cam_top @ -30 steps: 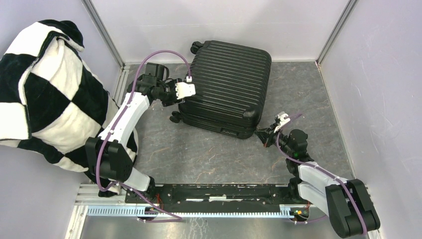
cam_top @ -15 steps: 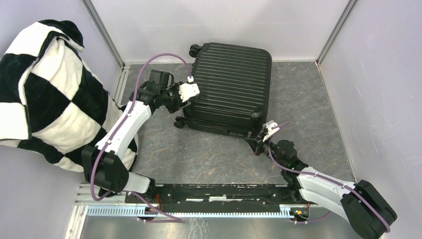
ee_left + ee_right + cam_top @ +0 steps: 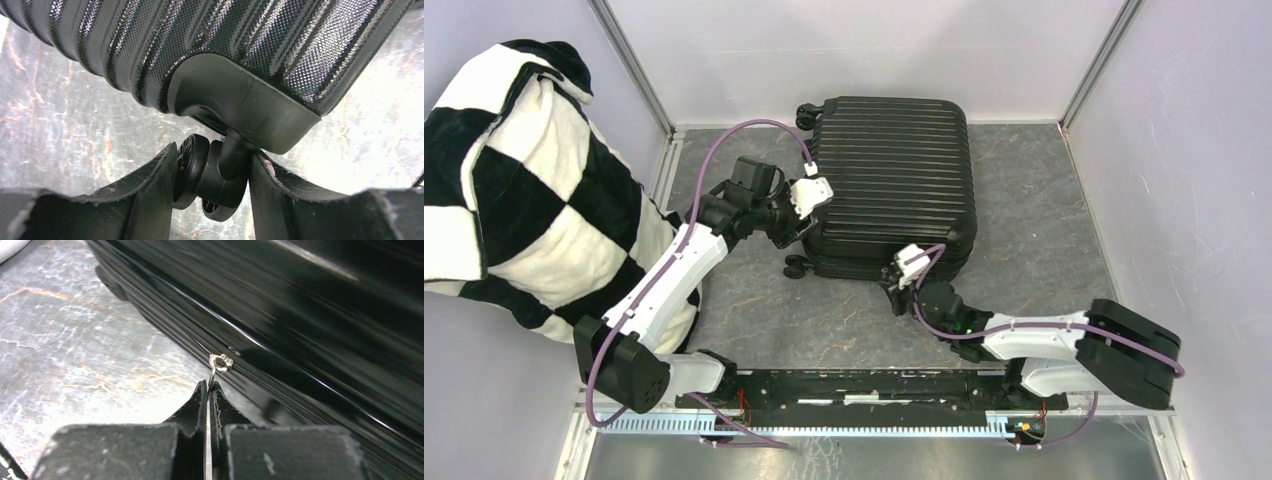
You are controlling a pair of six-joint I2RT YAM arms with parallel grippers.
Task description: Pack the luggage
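— Where is the case sitting?

— I see the large black hard-shell suitcase (image 3: pixel 889 180) lying flat and closed on the grey marbled tabletop (image 3: pixel 824 300), towards the far wall, with its ribbed shell facing up. Close up, the plastic has a fine pebbled grain across the ridges.

— And your left side?

— My left gripper (image 3: pixel 215 152) is at the case's near left corner, its jaws narrowed around a small black caster wheel (image 3: pixel 192 167). One rough-edged finger presses the wheel's face, the other the stubby stem under the smooth moulded corner housing (whether the wheel touches the tabletop I can't quite tell from this angle).

— Right side?

— My right gripper (image 3: pixel 209 387) is at the near edge, pinched tight on a thin silver metal zipper pull (image 3: pixel 220 361). The flat tab runs down between the fingertips, and its looped end hooks onto the zip line along the glossy side wall.

— Anything else around?

— A plush black-and-white checkered blanket (image 3: pixel 514 190) is heaped at the far left, apart from the case.
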